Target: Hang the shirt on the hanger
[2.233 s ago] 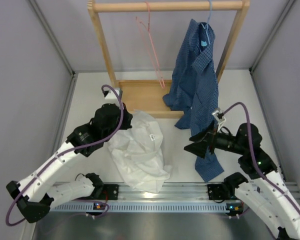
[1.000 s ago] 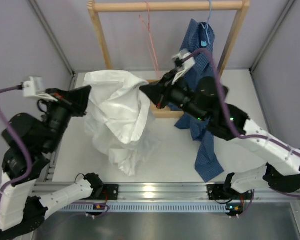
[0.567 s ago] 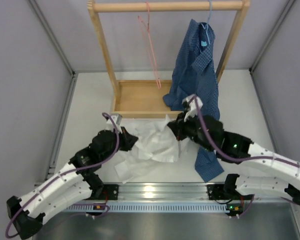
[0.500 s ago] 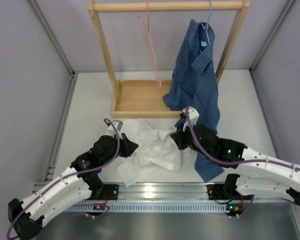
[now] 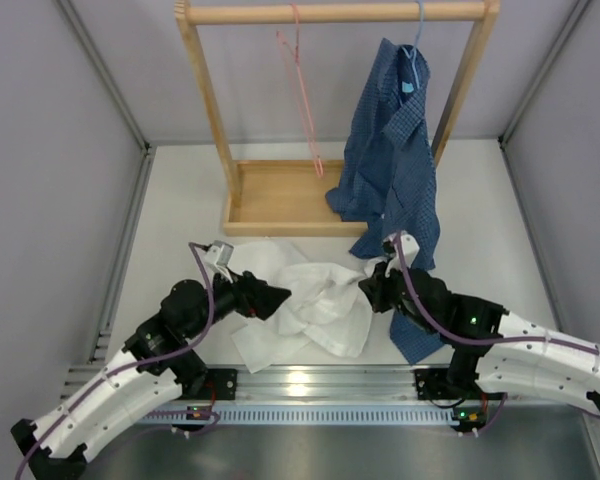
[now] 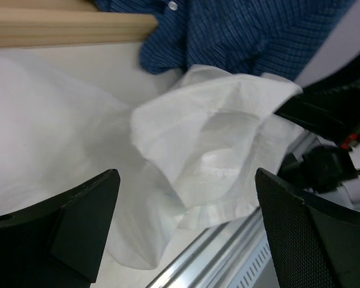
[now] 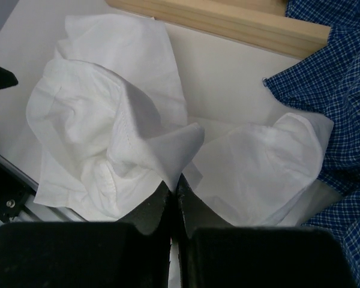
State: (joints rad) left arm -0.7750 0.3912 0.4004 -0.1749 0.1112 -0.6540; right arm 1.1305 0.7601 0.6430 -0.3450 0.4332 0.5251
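Right claw [image 7: 173,183] pinched tight on a raised fold of the white shirt [image 7: 108,114]. Left claw [image 6: 185,180] spread wide, nothing between its fingers [image 6: 66,216], poised above the shirt's left side. Shirt crumpled on the bench [image 5: 180,200] by the near edge, midway between the arms, its right part touching the hanging blue checked shirt [image 5: 390,150]. Pink wire hanger [image 5: 302,90] hooked on the wooden rail [image 5: 330,12] at the far edge, left of the checked shirt's light blue hanger [image 5: 417,45].
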